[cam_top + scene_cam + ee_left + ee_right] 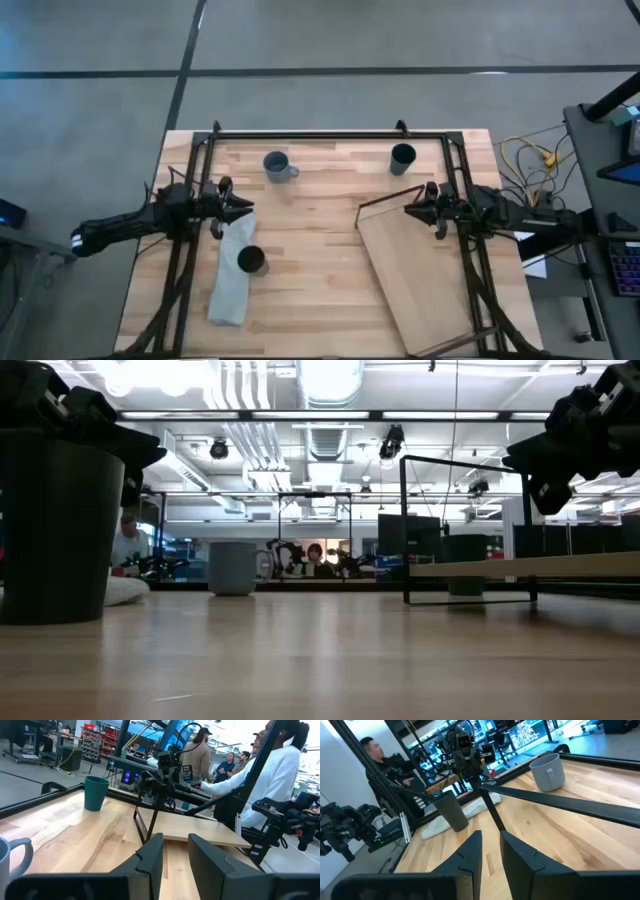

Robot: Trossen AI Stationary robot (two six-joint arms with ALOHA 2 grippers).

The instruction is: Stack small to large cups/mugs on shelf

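Note:
The blue-grey mug (277, 165) (548, 771) stands near the far edge. The dark teal-green cup (402, 156) (96, 793) stands to its right. The black cup (250, 260) (452, 811) stands beside a grey folded cloth (232, 270). The pale shelf board (420, 270) (200, 827) lies askew at the table's right, its wire frame (390, 196) at the far end. My left gripper (238, 205) (175, 851) hovers over the cloth's far end, narrowly open. My right gripper (410, 210) (491, 847) hovers by the wire frame, narrowly open. Neither touches anything.
A dark metal rail (330, 135) runs along the table's far edge, with slanted struts down both sides. Bare butcher-block top (310, 240) lies between the cloth and the shelf. People (280, 775) stand beyond the table's right side.

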